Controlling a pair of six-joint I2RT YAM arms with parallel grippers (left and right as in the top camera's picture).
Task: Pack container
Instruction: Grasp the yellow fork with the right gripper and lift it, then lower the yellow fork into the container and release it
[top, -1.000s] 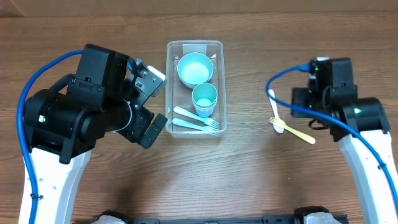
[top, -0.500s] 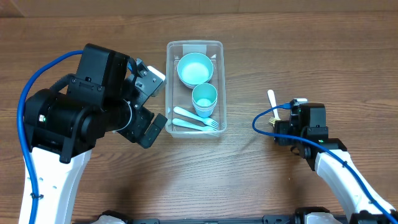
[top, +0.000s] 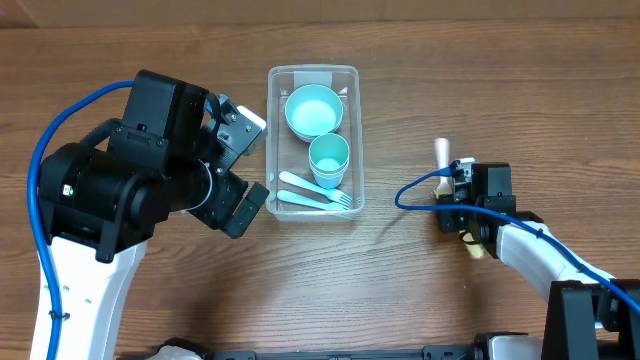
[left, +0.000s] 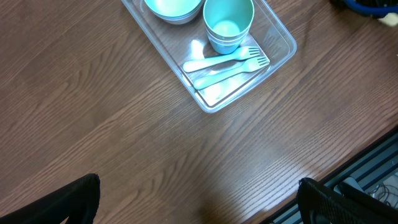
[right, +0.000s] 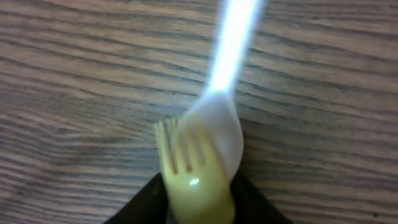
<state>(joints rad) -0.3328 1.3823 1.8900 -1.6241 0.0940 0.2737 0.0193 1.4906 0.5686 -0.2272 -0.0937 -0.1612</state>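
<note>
Yellow fork (right: 193, 179): clenched in right gripper (right: 198, 198) — tines against white spoon (right: 225, 134)
Left gripper (left: 198, 202): released, empty — beside clear container (top: 283, 150)

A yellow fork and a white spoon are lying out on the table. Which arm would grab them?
The right. The right gripper is down at the yellow fork, whose neck lies between its fingers, with the white spoon against it. The left gripper sits to the left of the container.

yellow fork (right: 191, 177) between two dark fingers (right: 148, 202), white spoon (right: 222, 127) bowl against its tines, on wood-grain table (right: 74, 93)
</note>
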